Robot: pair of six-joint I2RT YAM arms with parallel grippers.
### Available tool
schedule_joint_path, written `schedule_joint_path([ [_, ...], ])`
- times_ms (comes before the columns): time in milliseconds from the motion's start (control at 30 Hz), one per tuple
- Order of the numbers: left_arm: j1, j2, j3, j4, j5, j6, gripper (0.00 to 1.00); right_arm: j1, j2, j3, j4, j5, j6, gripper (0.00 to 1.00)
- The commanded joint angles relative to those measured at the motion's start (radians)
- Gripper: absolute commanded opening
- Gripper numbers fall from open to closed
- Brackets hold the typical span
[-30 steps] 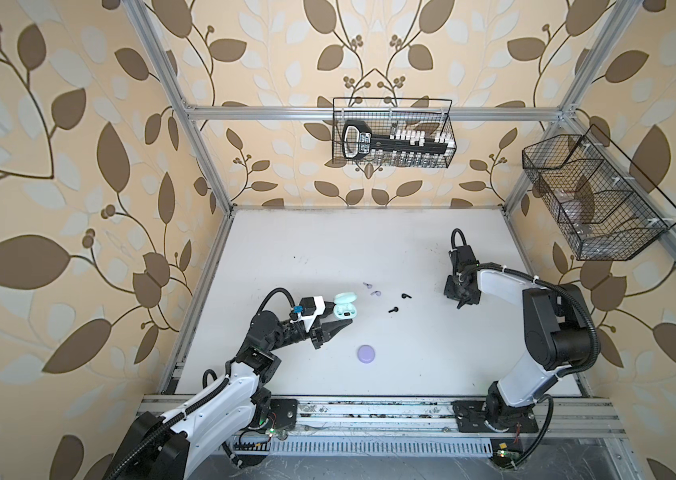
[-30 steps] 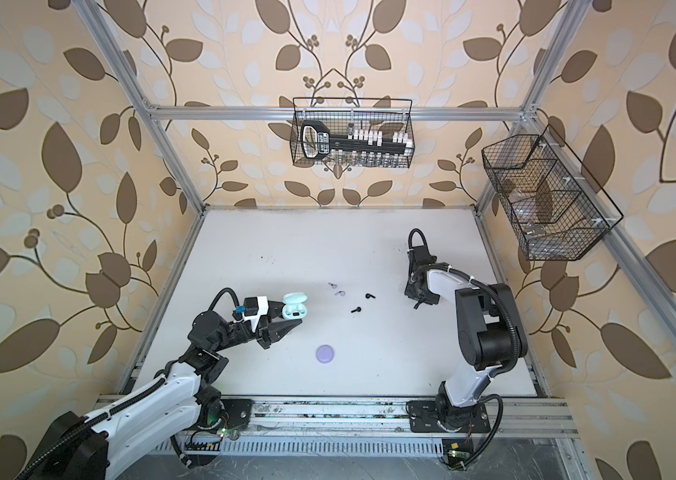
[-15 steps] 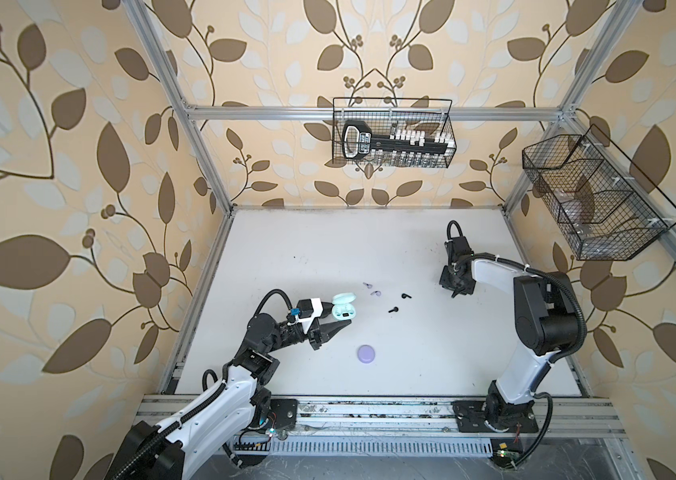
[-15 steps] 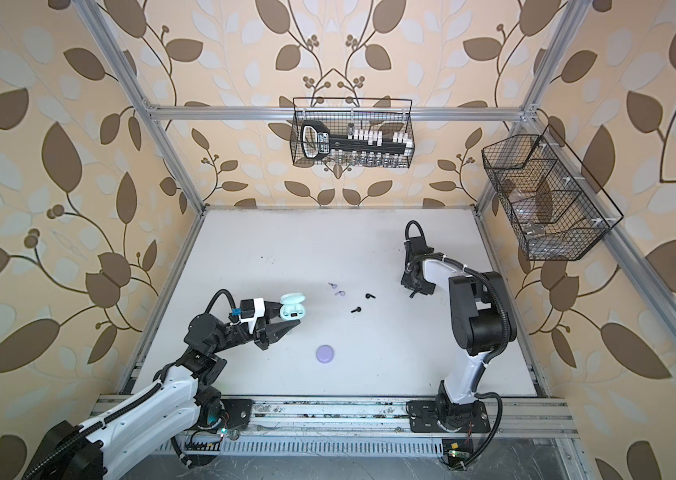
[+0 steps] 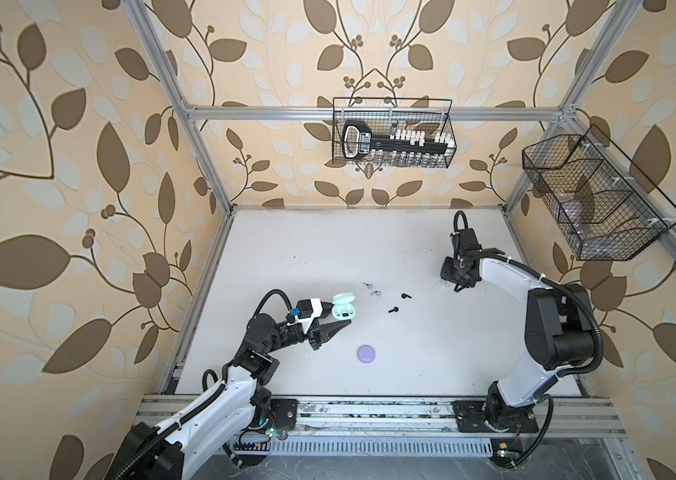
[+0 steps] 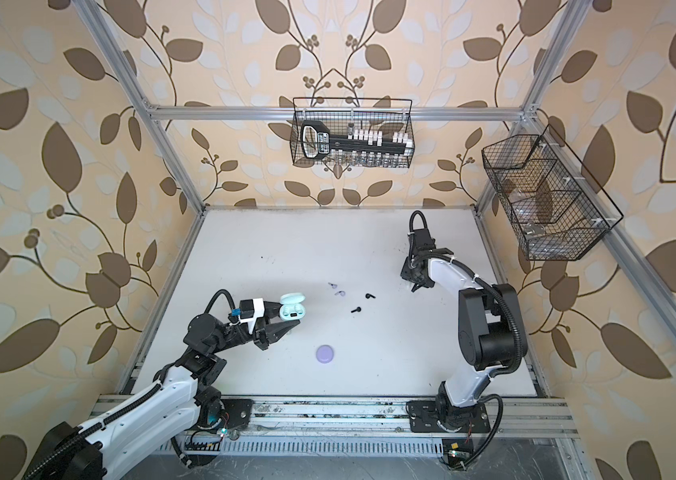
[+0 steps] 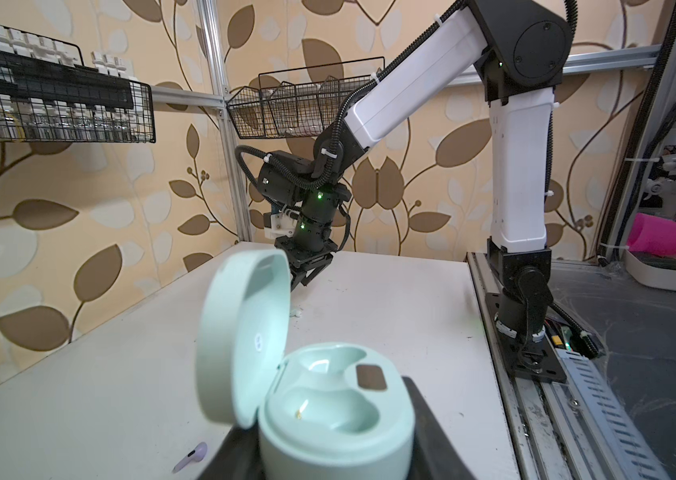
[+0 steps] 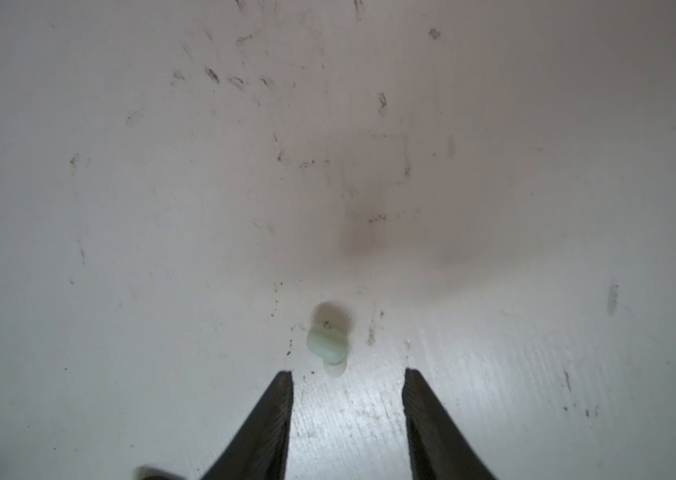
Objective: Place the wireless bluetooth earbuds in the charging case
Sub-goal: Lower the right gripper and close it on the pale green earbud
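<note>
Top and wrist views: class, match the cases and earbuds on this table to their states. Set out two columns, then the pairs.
1 mint case
2 lilac case
3 black earbuds
4 pale earbud

A just ahead of the open right pincer
B lid up, gripped by the left pincer
C shut, lying flat on the table
D loose pair, mid-table

Pairs: 1-B; 2-C; 3-D; 4-A

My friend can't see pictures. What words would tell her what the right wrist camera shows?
A tiny pale mint earbud lies on a scuffed white table, just beyond the tips of the right gripper. The gripper's two black fingers stand apart with nothing between them, pointing toward the earbud.
</note>
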Motion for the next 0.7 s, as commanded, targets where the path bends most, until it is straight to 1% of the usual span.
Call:
schedule_joint_path([
  [0,-0.006,-0.015,-0.006,0.020,-0.007,0.018,0.00,0.000,0.067,0.035,-0.024,-0.044,-0.025,0.43],
  [133,-0.006,-0.008,-0.007,0.026,-0.007,0.019,0.00,0.016,0.116,0.048,-0.013,-0.067,-0.037,0.43],
  [333,-0.005,-0.008,-0.008,0.025,-0.007,0.017,0.00,0.023,0.131,0.049,-0.024,-0.018,-0.035,0.41],
  [567,-0.006,-0.007,-0.008,0.027,-0.003,0.015,0.00,0.012,0.154,0.040,-0.031,0.041,-0.019,0.34],
  [667,-0.006,-0.012,-0.009,0.025,-0.003,0.015,0.00,-0.003,0.157,0.031,-0.025,0.041,-0.013,0.32],
])
